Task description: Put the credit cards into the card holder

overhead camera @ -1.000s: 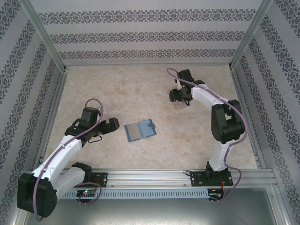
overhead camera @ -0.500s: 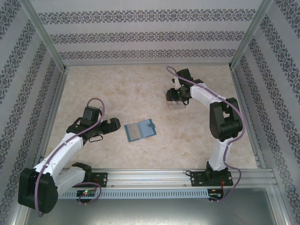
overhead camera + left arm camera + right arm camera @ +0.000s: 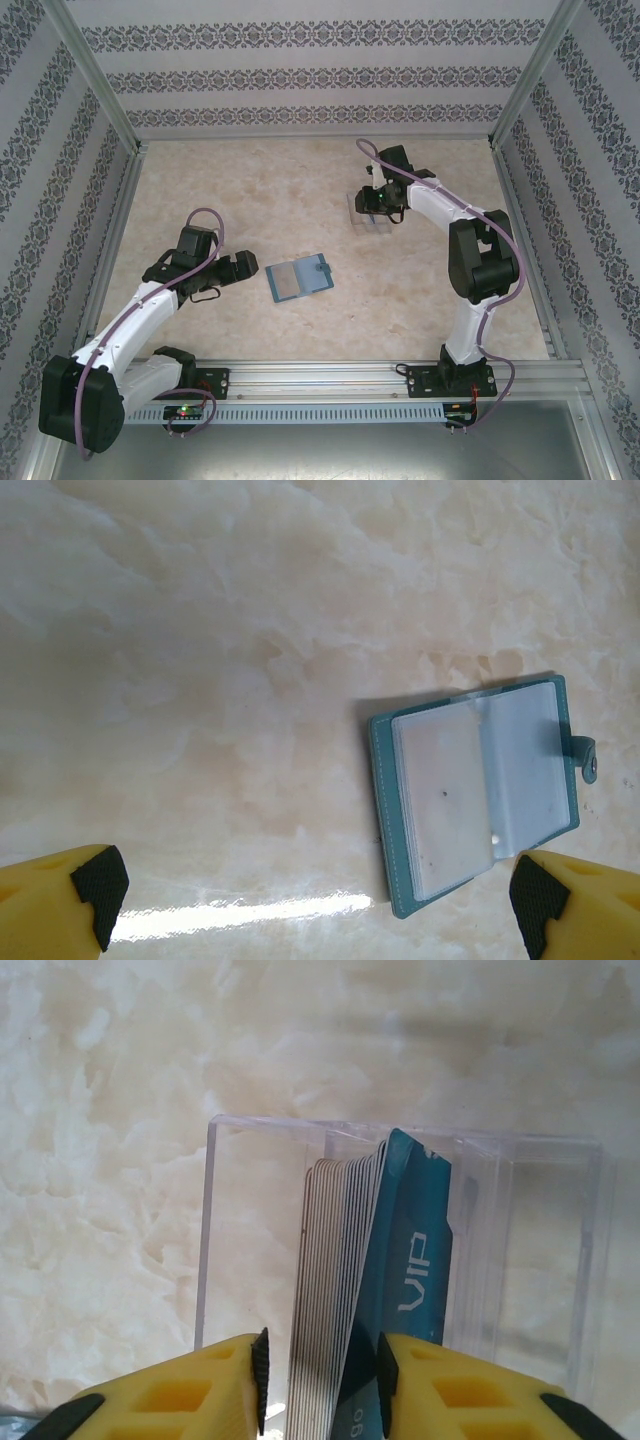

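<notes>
Nothing is filed yet: the card holder (image 3: 475, 795) lies open on the surface (image 3: 200, 630), its clear sleeves apparently empty, by the wide-spread left claw (image 3: 318, 895), while the credit cards (image 3: 340, 1300) stand upright in the clear stand (image 3: 250, 1210) well apart, the right claw (image 3: 322, 1375) flanking them, pinching or not I cannot tell.

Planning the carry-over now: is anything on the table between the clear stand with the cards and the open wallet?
Nothing visible. Bare table lies between the clear stand and the card holder; the left gripper hovers open on the holder's other side, off that path.
</notes>
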`<state>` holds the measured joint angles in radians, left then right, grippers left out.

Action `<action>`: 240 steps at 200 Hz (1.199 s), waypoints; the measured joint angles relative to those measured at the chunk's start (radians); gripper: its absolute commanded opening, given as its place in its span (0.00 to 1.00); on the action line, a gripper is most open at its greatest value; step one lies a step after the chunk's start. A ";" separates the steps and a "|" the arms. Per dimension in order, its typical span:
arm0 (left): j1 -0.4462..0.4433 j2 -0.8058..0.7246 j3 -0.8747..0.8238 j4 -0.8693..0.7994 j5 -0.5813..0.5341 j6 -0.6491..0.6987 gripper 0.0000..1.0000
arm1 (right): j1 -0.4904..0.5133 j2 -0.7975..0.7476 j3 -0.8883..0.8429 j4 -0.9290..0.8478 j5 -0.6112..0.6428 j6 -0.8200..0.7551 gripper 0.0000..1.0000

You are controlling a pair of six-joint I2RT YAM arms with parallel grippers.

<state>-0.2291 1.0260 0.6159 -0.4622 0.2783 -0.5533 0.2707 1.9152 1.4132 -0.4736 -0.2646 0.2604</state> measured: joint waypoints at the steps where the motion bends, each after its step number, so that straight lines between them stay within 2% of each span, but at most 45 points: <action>1: 0.000 0.000 0.000 0.000 0.000 0.000 1.00 | 0.000 0.000 0.000 0.000 0.000 0.000 0.34; 59: 0.000 -0.022 0.000 -0.001 0.002 0.000 1.00 | 0.000 -0.008 -0.018 0.006 0.002 0.005 0.16; 106: 0.000 -0.034 0.000 -0.002 0.002 0.000 1.00 | 0.000 -0.038 -0.033 0.008 0.006 0.003 0.09; 176: 0.000 -0.034 0.000 -0.002 0.002 0.000 1.00 | 0.000 -0.059 -0.048 0.015 0.016 0.003 0.07; 208: 0.000 -0.034 0.000 0.002 0.024 -0.013 1.00 | 0.011 -0.118 -0.089 0.014 0.100 0.004 0.06; 240: 0.000 -0.034 0.000 0.050 0.092 -0.048 1.00 | 0.023 -0.253 -0.159 0.014 0.181 0.007 0.06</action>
<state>-0.2291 0.9920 0.6155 -0.4122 0.3702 -0.6010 0.2939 1.6623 1.2537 -0.4595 -0.0837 0.2676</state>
